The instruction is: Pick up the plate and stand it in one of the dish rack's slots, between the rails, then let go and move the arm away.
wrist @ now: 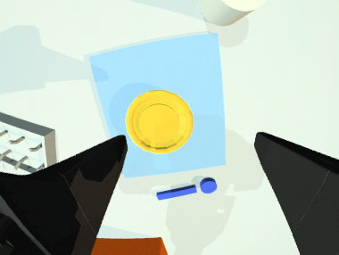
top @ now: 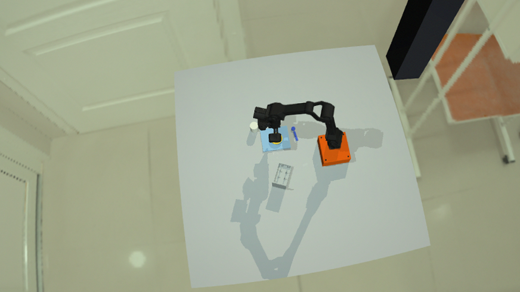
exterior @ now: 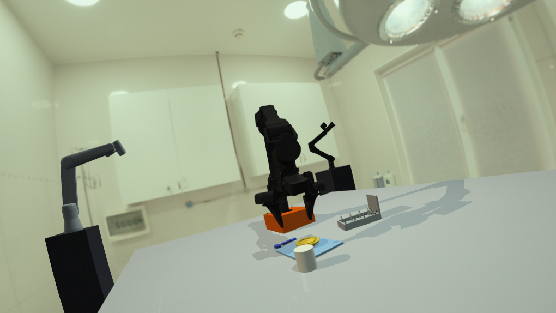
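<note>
The yellow plate (top: 277, 142) (exterior: 307, 240) (wrist: 159, 121) lies flat on the light blue board (top: 266, 146) (exterior: 330, 245) (wrist: 156, 58). In the top view the arm partly covers the plate. My gripper (exterior: 296, 223) (wrist: 191, 141) is open and empty, fingers pointing down, above the level of the plate. In the wrist view the plate is beyond the fingertips and nearer the left finger. The grey dish rack (top: 279, 185) (exterior: 359, 222) (wrist: 51, 147) stands apart from the board, with small rails inside and a taller panel at one end. Its slots look empty.
A white cylinder (top: 253, 125) (exterior: 305, 260) (wrist: 227, 15) stands upright beside the board. A blue spoon-like item (top: 295, 135) (exterior: 288, 241) (wrist: 176, 193) lies along the board's side facing the orange arm base (top: 334, 155) (exterior: 293, 222) (wrist: 129, 247).
</note>
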Tool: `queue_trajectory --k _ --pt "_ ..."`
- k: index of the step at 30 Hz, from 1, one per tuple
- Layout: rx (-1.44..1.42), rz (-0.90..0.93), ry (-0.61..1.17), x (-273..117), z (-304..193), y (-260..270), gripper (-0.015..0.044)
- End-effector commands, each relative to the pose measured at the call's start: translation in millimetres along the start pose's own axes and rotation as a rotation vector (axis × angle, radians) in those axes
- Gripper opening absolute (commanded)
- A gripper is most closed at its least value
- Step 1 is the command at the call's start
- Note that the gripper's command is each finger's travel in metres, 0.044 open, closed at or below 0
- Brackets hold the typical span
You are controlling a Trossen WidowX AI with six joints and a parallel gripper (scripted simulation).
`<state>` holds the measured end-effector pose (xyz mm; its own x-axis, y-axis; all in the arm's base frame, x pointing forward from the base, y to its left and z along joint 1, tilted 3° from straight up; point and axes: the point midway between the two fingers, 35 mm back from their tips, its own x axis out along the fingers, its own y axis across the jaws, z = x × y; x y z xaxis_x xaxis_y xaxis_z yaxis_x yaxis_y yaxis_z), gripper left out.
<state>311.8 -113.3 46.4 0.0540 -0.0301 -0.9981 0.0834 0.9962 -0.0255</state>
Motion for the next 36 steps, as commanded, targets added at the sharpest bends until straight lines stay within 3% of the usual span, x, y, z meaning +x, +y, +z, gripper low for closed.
queue_trajectory --k 1,36 --pt "-0.070 0.061 0.049 12.9 -9.6 19.2 0.0400" --pt "-0.073 0.065 0.051 59.8 -11.5 25.8 0.0400"
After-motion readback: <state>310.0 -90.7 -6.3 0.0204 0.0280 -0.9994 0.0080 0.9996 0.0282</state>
